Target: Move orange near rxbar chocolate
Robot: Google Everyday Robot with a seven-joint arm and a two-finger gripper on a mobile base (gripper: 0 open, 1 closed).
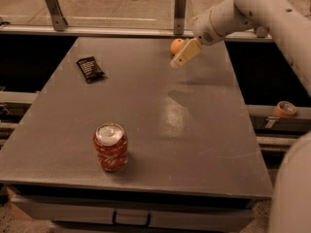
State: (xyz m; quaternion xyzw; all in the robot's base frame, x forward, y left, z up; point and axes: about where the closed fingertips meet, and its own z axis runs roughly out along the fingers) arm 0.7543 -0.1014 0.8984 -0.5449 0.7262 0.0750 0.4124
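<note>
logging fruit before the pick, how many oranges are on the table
1. The orange sits near the table's far edge, partly behind the gripper, which hovers just in front of it. Another could hide behind the arm.

Round orange (pixel 175 45) sits far back, partly behind the gripper (pixel 178 61); black rxbar chocolate (pixel 90 69) lies flat, well apart leftward.

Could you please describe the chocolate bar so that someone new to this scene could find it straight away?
Start at the grey table and look to its far left part, well away from the red can near the front edge. The rxbar chocolate lies flat there, alone. Unlike the round orange at the far edge, with the tool close by it, it is a small black rectangular wrapper.
</note>
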